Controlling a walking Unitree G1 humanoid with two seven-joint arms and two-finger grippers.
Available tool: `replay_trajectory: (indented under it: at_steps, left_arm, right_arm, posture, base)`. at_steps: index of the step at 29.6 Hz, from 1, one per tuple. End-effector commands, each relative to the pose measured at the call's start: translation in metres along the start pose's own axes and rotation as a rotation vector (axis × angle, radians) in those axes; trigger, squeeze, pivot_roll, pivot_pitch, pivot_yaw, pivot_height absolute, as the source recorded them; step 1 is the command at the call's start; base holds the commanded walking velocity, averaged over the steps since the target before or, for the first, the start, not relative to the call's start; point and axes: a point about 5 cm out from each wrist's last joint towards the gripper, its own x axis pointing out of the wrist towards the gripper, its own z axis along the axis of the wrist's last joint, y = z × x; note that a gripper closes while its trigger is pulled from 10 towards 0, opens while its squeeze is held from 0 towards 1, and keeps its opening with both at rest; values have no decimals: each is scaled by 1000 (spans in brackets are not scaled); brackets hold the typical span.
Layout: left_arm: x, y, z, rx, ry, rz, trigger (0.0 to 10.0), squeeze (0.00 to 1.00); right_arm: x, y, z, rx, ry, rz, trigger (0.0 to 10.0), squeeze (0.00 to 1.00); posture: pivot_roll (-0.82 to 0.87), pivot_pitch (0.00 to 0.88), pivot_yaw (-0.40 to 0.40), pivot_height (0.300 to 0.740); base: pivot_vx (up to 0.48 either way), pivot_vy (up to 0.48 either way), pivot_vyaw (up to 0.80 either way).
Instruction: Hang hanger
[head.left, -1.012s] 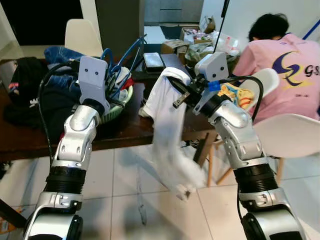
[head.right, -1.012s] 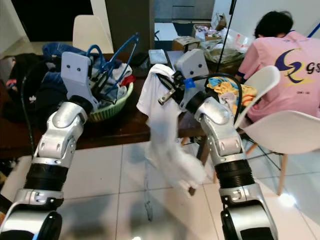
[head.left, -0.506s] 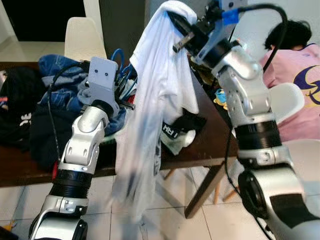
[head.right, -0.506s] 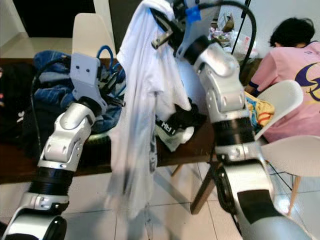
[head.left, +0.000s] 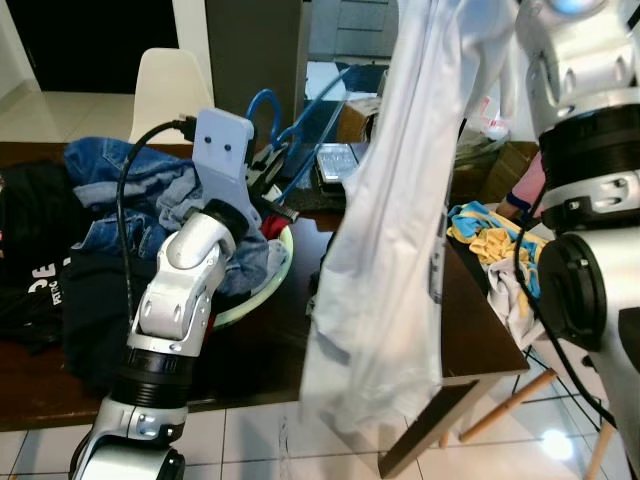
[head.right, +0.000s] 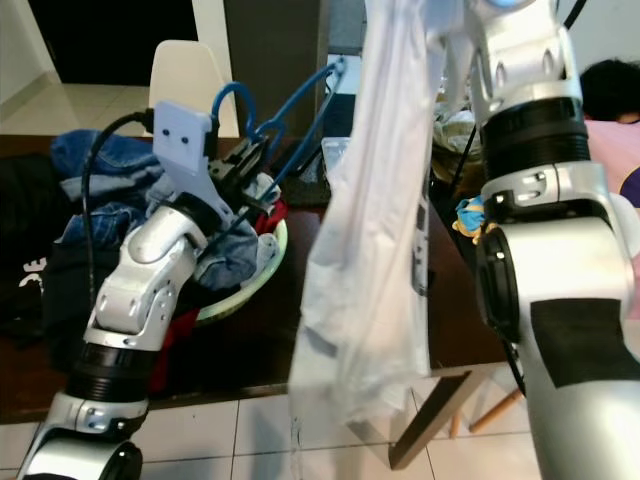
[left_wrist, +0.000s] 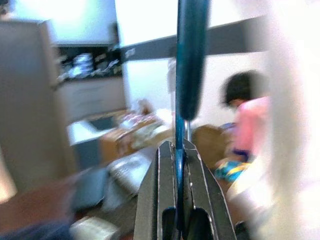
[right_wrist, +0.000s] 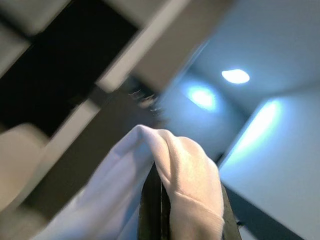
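Our left claw (left_wrist: 176, 220) is clamped narrow on the blue hanger (left_wrist: 188, 60), holding it above the green basket (head.left: 262, 295) at 10 o'clock, free for the garment, we judge. Our right claw (right_wrist: 161, 210) pinches the white T-shirt (head.left: 395, 250) by a fold and holds it high at 1 o'clock, so the cloth drapes past the tabletop (head.left: 270, 350) edge, just beside the hanger, presumably for threading.

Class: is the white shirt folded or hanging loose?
Hanging loose: the white shirt drapes downward from the raised right gripper.
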Motion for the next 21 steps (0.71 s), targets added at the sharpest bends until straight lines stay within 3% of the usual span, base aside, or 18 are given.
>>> replay_trajectory:
  at_steps: [1,2,4,5,8,12,15,16,18,19,21]
  left_arm:
    - [0,-6,10,-27,-51,-52,10000,0]
    - [0,-6,10,-27,-51,-52,10000,0]
    - [-3,-9,23,-69,-103,-136,10000,0]
    - [-3,-9,23,-69,-103,-136,10000,0]
    - [-8,-9,41,-112,-162,-238,10000,0]
    - [-10,-2,50,-128,-194,-242,10000,0]
    - [-15,15,65,-93,-218,-257,10000,0]
    - [-15,15,65,-93,-218,-257,10000,0]
    - [-33,14,63,26,-100,-451,10000,0]
    - [-33,14,63,26,-100,-451,10000,0]
    - [-54,11,54,142,70,-649,10000,0]
  right_arm:
    - [-3,16,-11,-41,51,136,10000,0]
    - [-3,16,-11,-41,51,136,10000,0]
    - [-23,47,-33,-30,119,382,10000,0]
    - [-23,47,-33,-30,119,382,10000,0]
    - [-57,70,-63,2,235,597,10000,0]
    - [-71,70,-82,-3,325,610,10000,0]
    - [-95,70,-106,-2,469,636,10000,0]
    - [-95,70,-106,-2,469,636,10000,0]
    - [-104,65,-118,22,541,575,10000,0]
    - [-104,65,-118,22,541,575,10000,0]
    - [-106,58,-124,30,578,494,10000,0]
  posture:
    - [66,42,-64,740]
    - [66,42,-64,740]
    - [64,51,-58,740]
    - [64,51,-58,740]
    - [60,62,-50,740]
    - [56,64,-45,740]
    - [53,69,-41,740]
    - [53,69,-41,740]
    - [54,71,-39,740]
    - [54,71,-39,740]
    - [57,73,-36,740]
  base:
    - [0,0,0]
    - [0,0,0]
    - [0,0,0]
    - [0,0,0]
    - [0,0,0]
    - [0,0,0]
    - [0,0,0]
    - [0,0,0]
    - [0,0,0]
    - [0,0,0]
    - [0,0,0]
